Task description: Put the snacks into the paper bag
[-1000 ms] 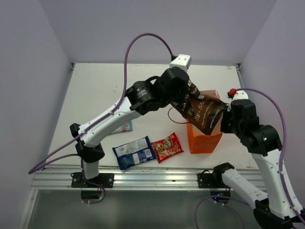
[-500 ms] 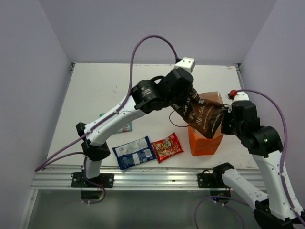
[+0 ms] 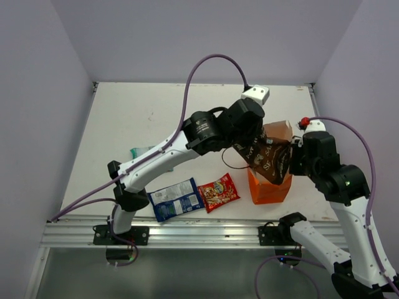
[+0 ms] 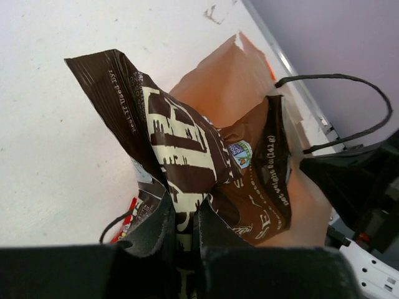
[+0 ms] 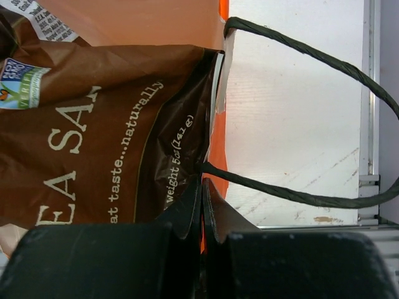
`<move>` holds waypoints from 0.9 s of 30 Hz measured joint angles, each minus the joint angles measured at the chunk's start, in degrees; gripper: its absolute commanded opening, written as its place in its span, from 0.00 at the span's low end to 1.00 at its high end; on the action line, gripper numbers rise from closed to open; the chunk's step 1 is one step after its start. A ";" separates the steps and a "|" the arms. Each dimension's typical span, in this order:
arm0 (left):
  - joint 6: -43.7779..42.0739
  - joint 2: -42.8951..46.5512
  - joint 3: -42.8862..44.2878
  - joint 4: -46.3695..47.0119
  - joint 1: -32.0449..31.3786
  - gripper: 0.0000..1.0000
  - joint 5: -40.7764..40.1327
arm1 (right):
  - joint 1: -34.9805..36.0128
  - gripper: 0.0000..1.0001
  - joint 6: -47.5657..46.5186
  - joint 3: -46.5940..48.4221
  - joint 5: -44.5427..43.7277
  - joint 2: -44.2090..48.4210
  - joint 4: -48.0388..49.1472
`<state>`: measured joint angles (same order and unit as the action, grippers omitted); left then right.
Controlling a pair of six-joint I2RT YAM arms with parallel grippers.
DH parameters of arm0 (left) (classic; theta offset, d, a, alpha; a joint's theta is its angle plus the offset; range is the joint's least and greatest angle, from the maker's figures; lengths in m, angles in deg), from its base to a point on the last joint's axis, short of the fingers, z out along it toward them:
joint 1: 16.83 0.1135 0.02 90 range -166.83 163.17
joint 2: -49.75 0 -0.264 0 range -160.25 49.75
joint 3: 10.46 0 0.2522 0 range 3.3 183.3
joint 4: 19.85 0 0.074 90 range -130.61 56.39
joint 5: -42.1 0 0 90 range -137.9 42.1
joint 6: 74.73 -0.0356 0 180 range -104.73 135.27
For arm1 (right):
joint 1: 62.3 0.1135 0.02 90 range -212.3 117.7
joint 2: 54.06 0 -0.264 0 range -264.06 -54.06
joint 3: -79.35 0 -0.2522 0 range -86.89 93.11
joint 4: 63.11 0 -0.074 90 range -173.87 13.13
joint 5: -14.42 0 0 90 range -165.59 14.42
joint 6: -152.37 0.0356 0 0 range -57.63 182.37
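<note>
The orange paper bag stands upright at the right front of the table. My left gripper is shut on the long dark brown sea salt packet, whose lower end is inside the bag's mouth. In the left wrist view the gripper pinches the packet over the bag's open inside. My right gripper is shut on the bag's rim beside a cord handle. The blue-white packet and the red packet lie flat to the left of the bag. The teal packet is mostly hidden by my left arm.
The table's metal front rail runs below the packets. Purple walls stand close on the left, back and right. My left arm stretches diagonally across the middle of the table. The bag's other cord handle loops out to the left of the bag.
My left arm has moved right and down with the brown packet, whose lower end has sunk deeper into the bag. The right gripper has kept its hold on the rim.
</note>
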<state>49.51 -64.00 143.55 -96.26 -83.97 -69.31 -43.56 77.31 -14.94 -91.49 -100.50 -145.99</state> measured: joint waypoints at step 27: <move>-10.16 0.44 -2.47 22.75 -5.70 0.41 3.89 | 0.00 0.00 0.00 -1.55 0.37 -0.09 2.60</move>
<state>39.35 -63.57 141.08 -73.51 -89.67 -65.42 -43.56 77.31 -16.50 -91.11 -100.59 -143.39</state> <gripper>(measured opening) 0.405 0.011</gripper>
